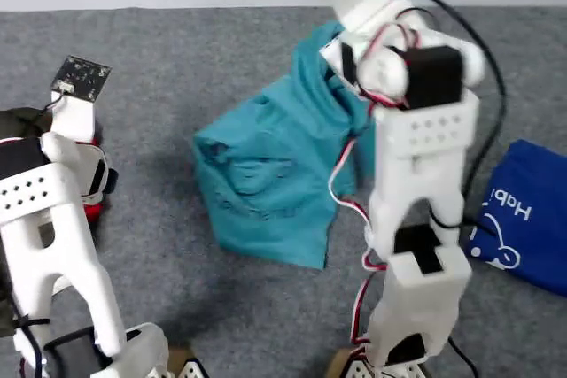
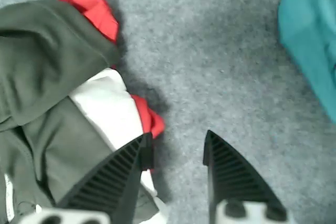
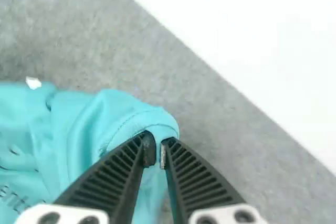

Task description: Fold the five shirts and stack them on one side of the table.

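Edge of teal shirt [image 1: 266,183] pinched in right claw [image 3: 157,149]: draw it flat across, evenly; left claw [image 2: 178,139] hangs released.

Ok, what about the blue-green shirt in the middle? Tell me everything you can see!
The teal shirt looks like soft knit cotton, crumpled and loosely folded over itself, with faint darker print on its front. Most of it lies on the grey table, near the middle. Its far edge is bunched and pulled up, where the right pincer is shut on a fold of hem.
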